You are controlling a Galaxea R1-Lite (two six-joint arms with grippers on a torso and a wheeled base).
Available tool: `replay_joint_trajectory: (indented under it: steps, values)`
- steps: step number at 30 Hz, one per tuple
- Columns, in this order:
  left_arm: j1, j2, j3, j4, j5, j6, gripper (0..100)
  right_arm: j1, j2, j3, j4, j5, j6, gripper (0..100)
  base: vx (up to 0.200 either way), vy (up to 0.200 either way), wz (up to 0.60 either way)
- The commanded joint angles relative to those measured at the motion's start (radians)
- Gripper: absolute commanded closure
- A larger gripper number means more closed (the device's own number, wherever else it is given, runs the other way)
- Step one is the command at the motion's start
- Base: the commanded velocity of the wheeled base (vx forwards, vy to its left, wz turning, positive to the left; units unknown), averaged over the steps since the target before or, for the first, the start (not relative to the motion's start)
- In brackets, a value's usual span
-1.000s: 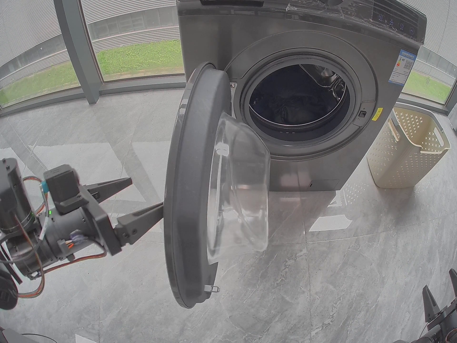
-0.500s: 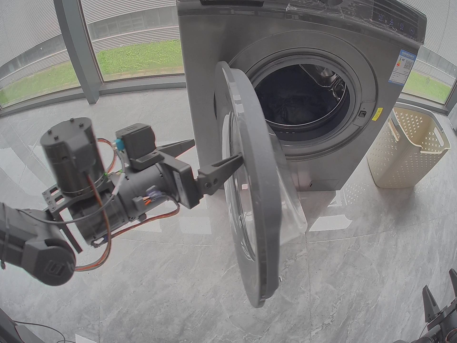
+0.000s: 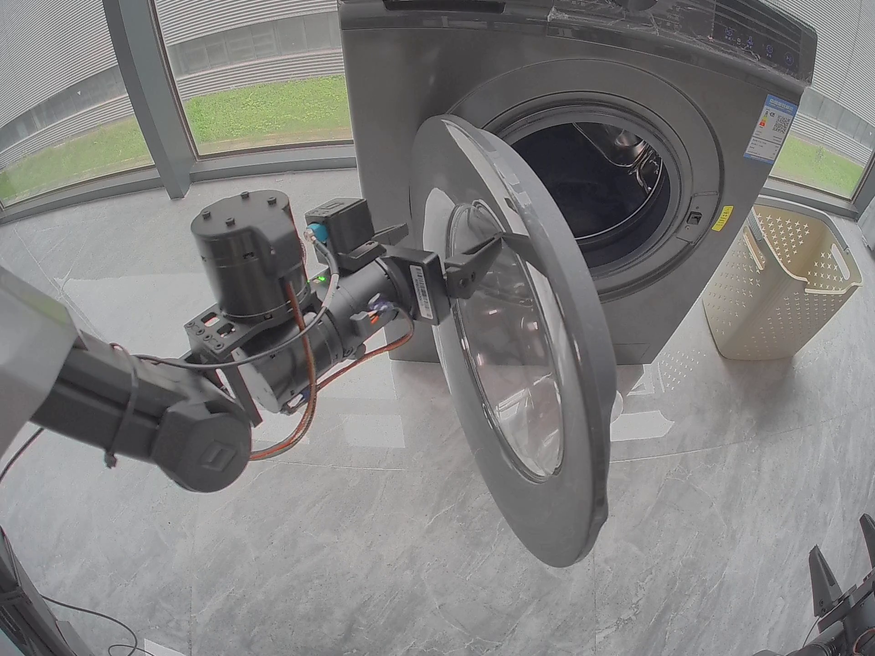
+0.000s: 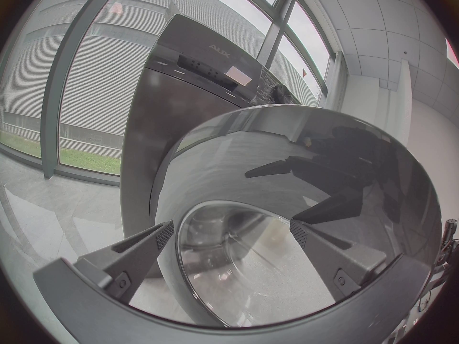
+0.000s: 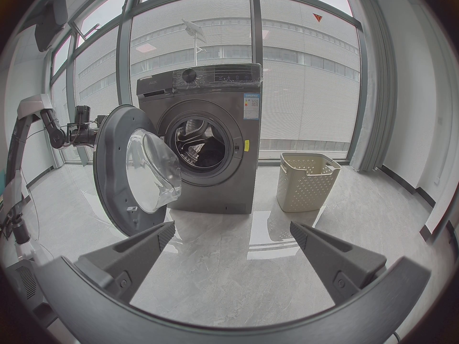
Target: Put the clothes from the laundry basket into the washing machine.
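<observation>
The grey washing machine (image 3: 583, 56) stands with its round door (image 3: 538, 339) swung partway across the drum opening (image 3: 602, 184). My left gripper (image 3: 454, 234) is open, its fingertips against the door's outer face (image 4: 287, 144) near the upper edge of the glass; the left gripper (image 4: 229, 225) holds nothing. Dark clothes (image 5: 210, 151) lie inside the drum. The cream perforated laundry basket (image 3: 784, 284) stands on the floor to the right of the machine (image 5: 205, 134); nothing shows above its rim (image 5: 306, 158). My right gripper (image 5: 230, 228) is open and low at the near right (image 3: 843, 594), far from both.
Grey marble floor (image 3: 365, 539) spreads in front of the machine. Tall windows (image 3: 255, 66) and a pillar (image 3: 146, 75) stand behind on the left. A wall with a curtain (image 5: 382, 96) lies to the right of the basket.
My left arm has moved forward and to the right against the door. The door has swung from wide open towards the drum opening. The right arm has kept still.
</observation>
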Motion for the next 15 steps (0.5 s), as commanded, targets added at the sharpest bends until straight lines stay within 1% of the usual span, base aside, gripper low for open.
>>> replay_joint_trajectory:
  steps: [1,5,9,10,12,13,14,15]
  values:
    - [-0.002,0.087,-0.075,-0.033,0.018,-0.002,0,0.0,-0.016,0.018,0.0,0.0,0.0,0,0.0,0.0,0.0]
    - [-0.001,0.16,-0.207,-0.042,0.1,-0.003,0,0.0,-0.016,0.016,0.0,0.0,0.0,0,0.0,0.0,0.0]
    - [0.002,0.191,-0.267,-0.04,0.112,-0.006,0,0.0,-0.016,0.016,0.0,0.0,0.0,0,0.0,0.0,0.0]
    - [0.004,0.209,-0.298,-0.037,0.115,-0.011,0,0.0,-0.016,0.016,0.0,0.0,0.0,0,0.0,0.0,0.0]
    - [0.004,0.218,-0.311,-0.037,0.121,-0.012,0,0.0,-0.016,0.016,0.0,0.0,0.0,0,0.0,0.0,0.0]
    - [0.009,0.252,-0.36,-0.036,0.153,-0.016,0,0.0,-0.016,0.016,0.0,0.0,0.0,0,0.0,0.0,0.0]
    - [0.012,0.271,-0.387,-0.036,0.173,-0.016,0,0.0,-0.016,0.016,0.0,0.0,0.0,0,0.0,0.0,0.0]
    - [0.013,0.297,-0.423,-0.037,0.207,-0.019,0,0.0,-0.016,0.016,0.0,0.0,0.0,0,0.0,0.0,0.0]
